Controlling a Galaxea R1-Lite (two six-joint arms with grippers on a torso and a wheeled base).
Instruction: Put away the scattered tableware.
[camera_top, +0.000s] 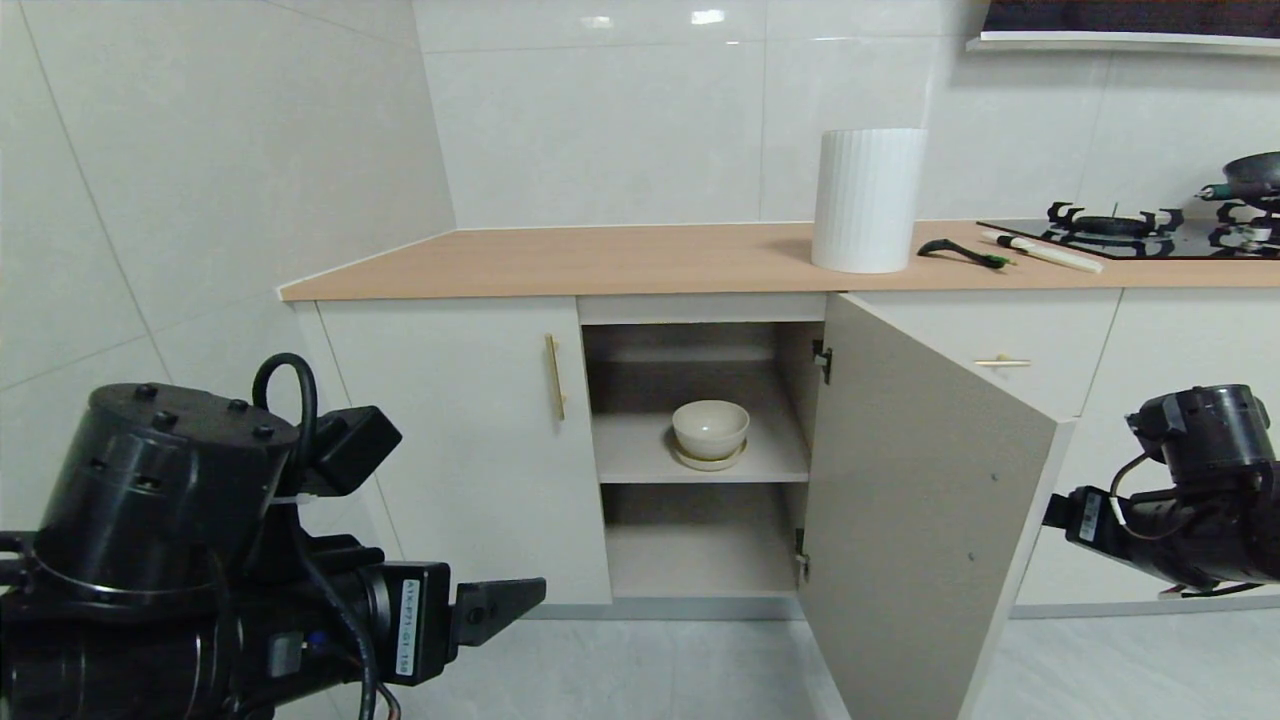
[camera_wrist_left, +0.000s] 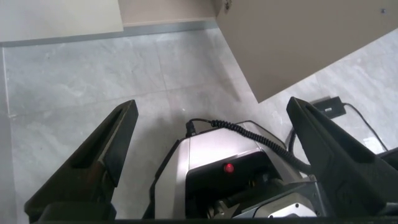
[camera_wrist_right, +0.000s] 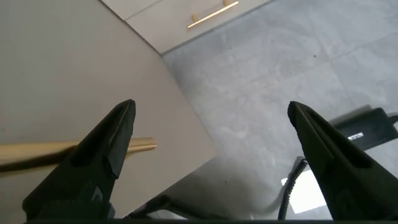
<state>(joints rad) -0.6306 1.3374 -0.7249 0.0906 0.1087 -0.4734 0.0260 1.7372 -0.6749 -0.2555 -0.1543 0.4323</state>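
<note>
Cream ceramic bowl (camera_top: 710, 426) at frame centre in the head view, standing upright on a pale shallow saucer (camera_top: 708, 460). Both rest on the middle shelf (camera_top: 640, 455) of a white kitchen cabinet, whose flat white door (camera_top: 920, 480) stands swung open to the right of centre.

Above the cabinet, a wood-toned countertop (camera_top: 620, 258) runs across the frame. It carries a tall white ribbed cylindrical container (camera_top: 868, 198). Right of that lie a black-and-green peeler (camera_top: 965, 252) and a slender white utensil (camera_top: 1040, 250), then a black gas hob (camera_top: 1115, 225) at the upper right.

Left gripper (camera_wrist_left: 211, 109), at the lower left of the head view: jaws wide apart, nothing between them, over grey tiled floor (camera_wrist_left: 81, 68).

Right gripper (camera_wrist_right: 211, 107), on the arm at the right edge of the head view: jaws wide apart and empty, near the open door. The door's gold bar handle (camera_wrist_right: 74, 150) passes behind one finger; whether they touch cannot be told.
</note>
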